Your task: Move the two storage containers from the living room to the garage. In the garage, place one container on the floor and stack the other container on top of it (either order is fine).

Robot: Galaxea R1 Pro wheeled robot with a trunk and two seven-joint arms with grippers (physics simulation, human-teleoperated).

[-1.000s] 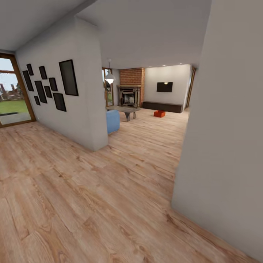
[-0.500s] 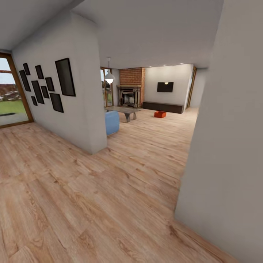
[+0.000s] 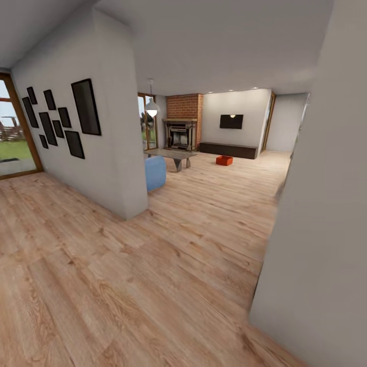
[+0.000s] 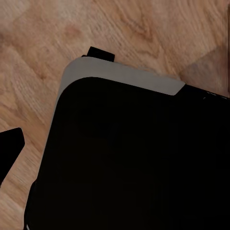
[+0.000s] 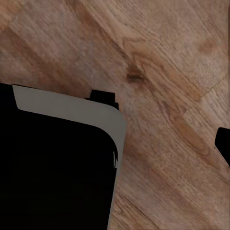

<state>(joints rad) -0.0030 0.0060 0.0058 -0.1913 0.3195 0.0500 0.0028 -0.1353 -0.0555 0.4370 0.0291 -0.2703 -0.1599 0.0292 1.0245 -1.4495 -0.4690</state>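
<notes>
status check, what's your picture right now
Tools: cannot tell. Bin far ahead on wood floor, by bench. Wall corner close on right.

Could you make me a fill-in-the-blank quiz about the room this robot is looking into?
1. The orange-red storage container sits on the ____ floor.
2. It lies in front of the long dark low ____ under the black TV.
3. The fireplace is set in a chimney of red ____.
4. The corner sofa is ____ in colour.

Missing words: wood-plank; bench; brick; blue

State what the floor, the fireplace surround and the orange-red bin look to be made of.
The floor: light wood planks, grain and knots visible, low sheen. The fireplace surround: red brick, mortar lines faintly visible. The orange-red bin: probably smooth plastic, plain and uniform, though too distant to be sure.
</notes>
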